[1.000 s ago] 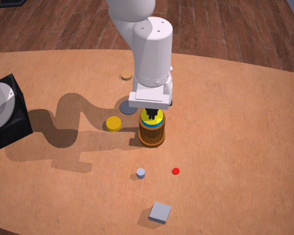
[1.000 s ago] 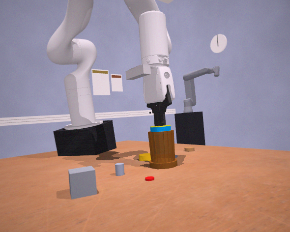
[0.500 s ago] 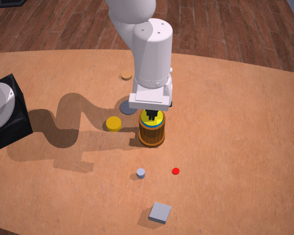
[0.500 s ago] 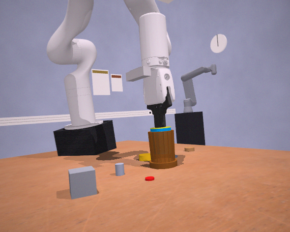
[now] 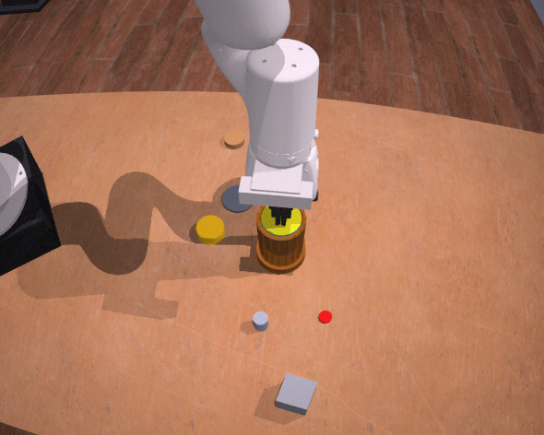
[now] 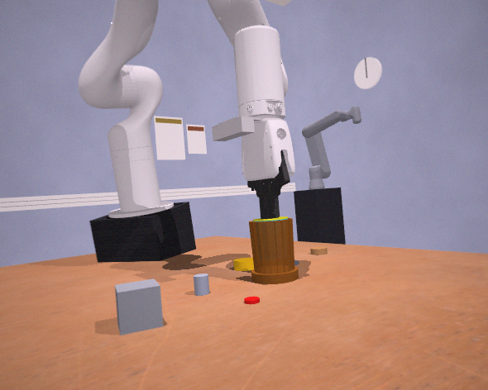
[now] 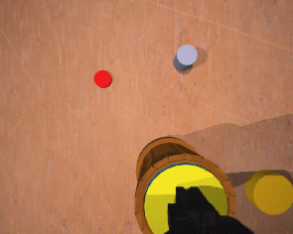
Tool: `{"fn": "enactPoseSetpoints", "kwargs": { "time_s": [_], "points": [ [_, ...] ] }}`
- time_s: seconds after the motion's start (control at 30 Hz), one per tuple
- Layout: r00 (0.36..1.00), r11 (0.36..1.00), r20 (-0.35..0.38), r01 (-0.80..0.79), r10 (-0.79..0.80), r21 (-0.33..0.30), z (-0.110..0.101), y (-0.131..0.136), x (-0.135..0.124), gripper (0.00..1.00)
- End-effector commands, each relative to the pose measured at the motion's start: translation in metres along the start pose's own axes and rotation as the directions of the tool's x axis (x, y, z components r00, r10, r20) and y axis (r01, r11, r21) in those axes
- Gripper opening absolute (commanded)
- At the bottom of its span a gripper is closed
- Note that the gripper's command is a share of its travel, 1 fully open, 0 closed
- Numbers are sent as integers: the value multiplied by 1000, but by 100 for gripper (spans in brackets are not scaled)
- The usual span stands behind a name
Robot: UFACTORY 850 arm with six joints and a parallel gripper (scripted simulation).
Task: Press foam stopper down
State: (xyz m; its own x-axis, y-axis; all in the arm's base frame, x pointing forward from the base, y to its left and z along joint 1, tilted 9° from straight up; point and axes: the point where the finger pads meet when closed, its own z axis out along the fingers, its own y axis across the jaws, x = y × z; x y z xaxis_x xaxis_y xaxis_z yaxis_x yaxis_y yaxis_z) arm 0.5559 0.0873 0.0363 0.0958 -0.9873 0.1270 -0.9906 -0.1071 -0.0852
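A brown ribbed jar (image 5: 280,250) (image 6: 272,249) (image 7: 156,155) stands upright on the table. Its yellow foam stopper (image 5: 267,224) (image 6: 283,218) (image 7: 169,188) fills the mouth, and only a thin yellow edge shows at the rim in the exterior view. My gripper (image 5: 280,220) (image 6: 269,213) (image 7: 186,206) is shut and empty. Its black fingertips point straight down and rest on the middle of the stopper's top.
A yellow disc (image 5: 210,229) (image 6: 243,263) (image 7: 269,191) and a dark grey disc (image 5: 231,200) lie close to the jar. A tan disc (image 5: 233,138) (image 6: 318,250), a small grey cylinder (image 5: 260,320) (image 6: 201,284) (image 7: 186,56), a red dot (image 5: 325,316) (image 6: 251,299) (image 7: 102,78) and a grey cube (image 5: 296,393) (image 6: 138,305) lie farther off.
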Motion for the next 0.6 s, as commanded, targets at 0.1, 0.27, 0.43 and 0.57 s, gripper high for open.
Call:
{"fn": "enactPoseSetpoints", "kwargs": {
  "time_s": [0.1, 0.27, 0.43, 0.57],
  "points": [
    [1000, 1000, 0, 0, 0, 2, 3, -1, 0, 0],
    [1000, 1000, 0, 0, 0, 2, 5, -1, 0, 0],
    [1000, 1000, 0, 0, 0, 2, 6, -1, 0, 0],
    [1000, 1000, 0, 0, 0, 2, 6, -1, 0, 0]
  ]
}}
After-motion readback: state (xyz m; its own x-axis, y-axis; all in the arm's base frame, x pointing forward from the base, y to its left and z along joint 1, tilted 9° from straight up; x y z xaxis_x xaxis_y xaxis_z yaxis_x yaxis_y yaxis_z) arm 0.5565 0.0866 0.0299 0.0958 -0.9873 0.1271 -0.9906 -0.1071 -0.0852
